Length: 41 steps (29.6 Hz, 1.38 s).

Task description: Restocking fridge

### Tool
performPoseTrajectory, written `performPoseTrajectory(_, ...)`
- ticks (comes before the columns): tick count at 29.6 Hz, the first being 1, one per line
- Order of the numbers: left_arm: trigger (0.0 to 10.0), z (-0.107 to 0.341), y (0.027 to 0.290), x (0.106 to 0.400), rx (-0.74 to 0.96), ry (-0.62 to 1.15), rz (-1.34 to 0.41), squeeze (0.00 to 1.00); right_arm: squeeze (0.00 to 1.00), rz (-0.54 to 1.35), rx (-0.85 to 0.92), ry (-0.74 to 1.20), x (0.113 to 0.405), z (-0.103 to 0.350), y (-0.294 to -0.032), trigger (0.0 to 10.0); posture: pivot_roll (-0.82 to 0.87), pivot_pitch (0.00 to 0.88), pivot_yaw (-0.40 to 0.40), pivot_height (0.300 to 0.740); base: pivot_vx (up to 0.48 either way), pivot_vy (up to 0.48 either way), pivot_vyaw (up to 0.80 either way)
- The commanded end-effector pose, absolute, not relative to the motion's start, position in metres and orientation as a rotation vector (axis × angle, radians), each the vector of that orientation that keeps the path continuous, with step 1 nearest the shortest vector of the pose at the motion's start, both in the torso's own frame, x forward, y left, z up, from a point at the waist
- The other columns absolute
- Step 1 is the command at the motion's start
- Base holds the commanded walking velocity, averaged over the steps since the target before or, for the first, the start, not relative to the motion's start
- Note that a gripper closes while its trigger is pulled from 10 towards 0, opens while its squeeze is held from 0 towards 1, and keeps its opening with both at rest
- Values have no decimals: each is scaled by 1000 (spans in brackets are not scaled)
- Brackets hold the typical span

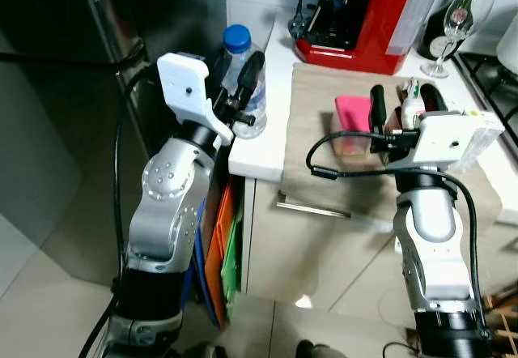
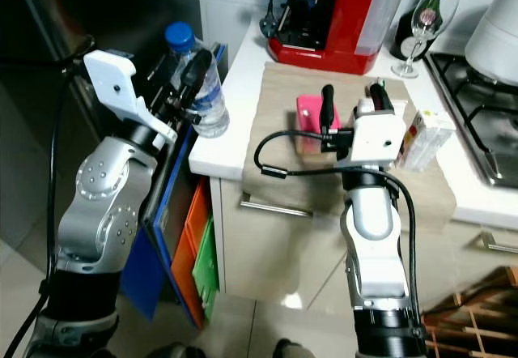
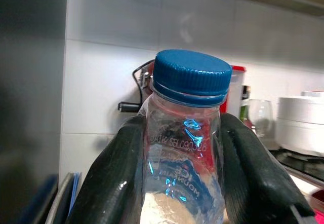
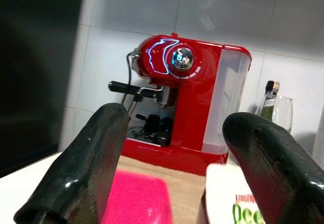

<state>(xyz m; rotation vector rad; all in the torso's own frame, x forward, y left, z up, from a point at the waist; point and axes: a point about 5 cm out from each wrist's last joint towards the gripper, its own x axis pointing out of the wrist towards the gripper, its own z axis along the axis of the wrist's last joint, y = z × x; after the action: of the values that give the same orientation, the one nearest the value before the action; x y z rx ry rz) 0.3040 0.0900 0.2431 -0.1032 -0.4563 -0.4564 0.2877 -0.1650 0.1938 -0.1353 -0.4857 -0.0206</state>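
Observation:
A clear water bottle point(image 1: 245, 91) with a blue cap point(image 3: 191, 74) stands at the left corner of the white counter point(image 1: 259, 151). My left gripper point(image 1: 237, 78) is shut on the bottle, one black finger point(image 3: 114, 173) on each side of it below the cap. My right gripper point(image 2: 354, 99) hovers open over the beige mat point(image 2: 283, 151), and nothing is between its fingers point(image 4: 86, 158). Just beyond it a pink box point(image 2: 307, 115) lies on the mat. A white carton point(image 2: 425, 135) with green print stands beside it.
The dark fridge point(image 1: 48, 58) stands to the left of the counter. A red coffee machine point(image 1: 360, 14) and a wine glass point(image 1: 455, 22) are at the back, a hob point(image 2: 477, 91) at the right. Orange, green and blue boards point(image 1: 222, 249) lean beside the cabinet.

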Motion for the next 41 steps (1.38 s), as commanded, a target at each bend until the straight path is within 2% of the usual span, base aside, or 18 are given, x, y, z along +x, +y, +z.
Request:
performPoseTrajectory(1, 10000, 229, 86, 308, -96, -378, -469, 0, 0, -25, -139, -497, 288, 195, -168, 10000, -65, 0, -1, 740, -364, 0, 0)
performPoseTrajectory(30, 10000, 204, 85, 310, -90, -308, -495, 0, 0, -23, -179, -411, 286, 170, -176, 10000, -80, 0, 2, 740, -359, 0, 0)
performPoseTrajectory(41, 10000, 174, 104, 305, -104, -201, -395, 0, 0, -11, -184, -329, 284, 154, -181, 10000, -75, 0, 5, 740, -46, 0, -69)
